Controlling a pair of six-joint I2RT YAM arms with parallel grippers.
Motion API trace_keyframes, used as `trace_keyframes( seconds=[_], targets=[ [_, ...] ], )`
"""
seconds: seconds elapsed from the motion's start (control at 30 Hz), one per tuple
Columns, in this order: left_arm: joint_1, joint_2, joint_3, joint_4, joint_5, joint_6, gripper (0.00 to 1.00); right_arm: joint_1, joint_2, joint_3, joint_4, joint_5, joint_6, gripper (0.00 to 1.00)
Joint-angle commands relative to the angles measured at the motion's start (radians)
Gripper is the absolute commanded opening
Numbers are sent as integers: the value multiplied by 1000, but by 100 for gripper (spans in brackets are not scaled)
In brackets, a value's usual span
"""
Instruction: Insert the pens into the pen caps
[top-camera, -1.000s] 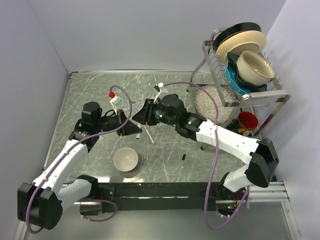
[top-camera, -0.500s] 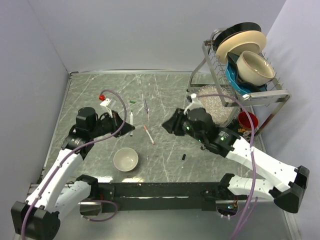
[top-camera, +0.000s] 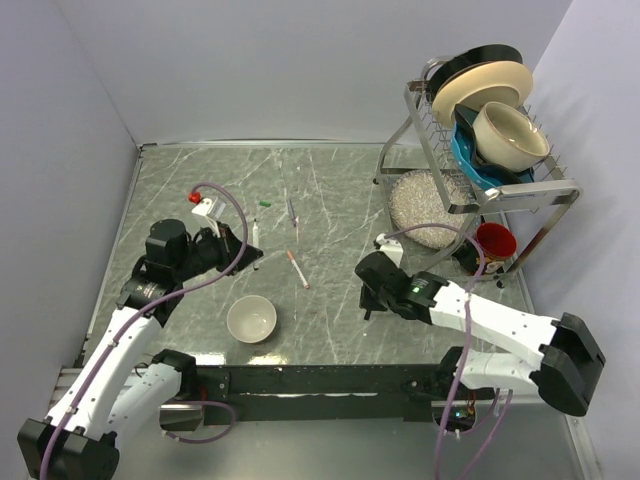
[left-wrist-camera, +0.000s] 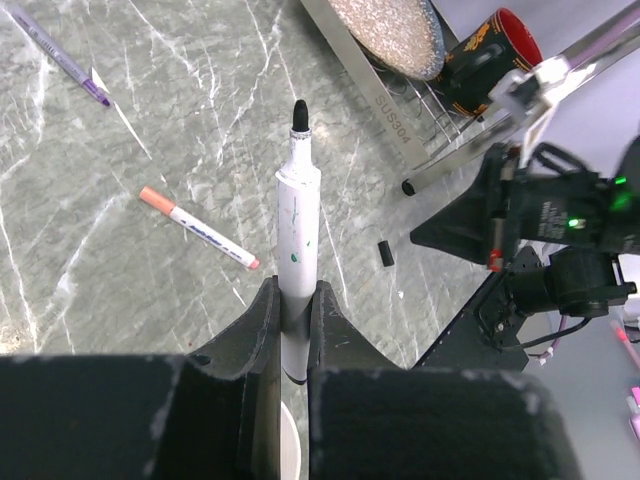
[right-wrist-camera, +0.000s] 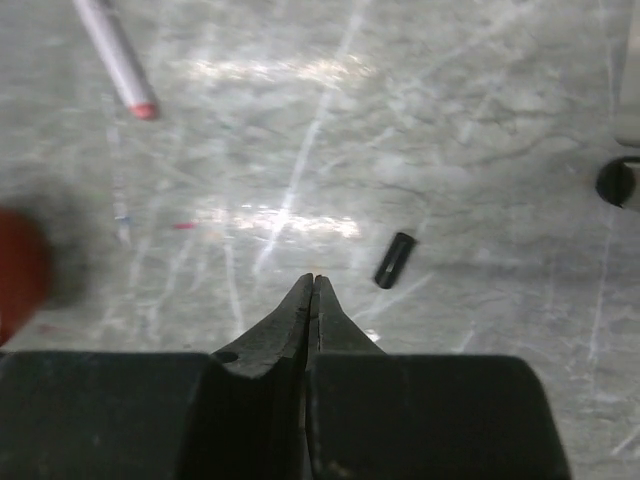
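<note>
My left gripper (left-wrist-camera: 293, 290) is shut on a white pen (left-wrist-camera: 297, 215) whose bare black tip points away from the wrist. In the top view this gripper (top-camera: 243, 250) holds the pen (top-camera: 256, 240) over the left middle of the table. A second pen (top-camera: 297, 268) with an orange-red end (left-wrist-camera: 155, 196) lies flat in the middle, and a purple-tinted one (top-camera: 292, 212) lies farther back. A green cap (top-camera: 265, 203) rests behind them. My right gripper (right-wrist-camera: 313, 280) is shut and empty, low over the table, with the black cap (right-wrist-camera: 395, 260) lying just right of its tips.
A white bowl (top-camera: 251, 319) stands near the front left. At the back right a dish rack (top-camera: 500, 185) holds bowls and plates, with a plate of white grains (top-camera: 420, 205) and a red mug (top-camera: 493, 241) under it. A blurred red shape (right-wrist-camera: 20, 275) sits at the right wrist view's left edge.
The right gripper has pulled away from the left one to the near right, come down by the black cap, and closed. The left gripper has drawn back to the left, still holding its pen.
</note>
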Motion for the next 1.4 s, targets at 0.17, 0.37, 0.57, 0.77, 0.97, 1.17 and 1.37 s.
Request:
trace_keyframes(
  seconds=[0.17, 0.37, 0.57, 0.77, 0.97, 1.17, 1.37],
  targets=[
    [-4, 17, 26, 13, -14, 11, 1, -1, 115, -50, -8, 71, 49, 0],
    [-4, 23, 26, 10, -17, 12, 1, -1, 127, -57, -27, 90, 54, 0],
    [-4, 24, 28, 8, -17, 14, 1, -1, 199, -70, 36, 59, 55, 0],
    [-4, 25, 29, 8, -20, 15, 1, -1, 247, -69, 64, 68, 61, 0],
    [-4, 19, 26, 10, -22, 12, 1, -1, 187, -47, 26, 89, 116, 11],
    [-4, 16, 26, 13, -20, 11, 1, -2, 201, 31, 62, 68, 153, 18],
    [-4, -15, 25, 8, -52, 9, 1, -4, 311, 176, 101, 51, 218, 34]
  ],
)
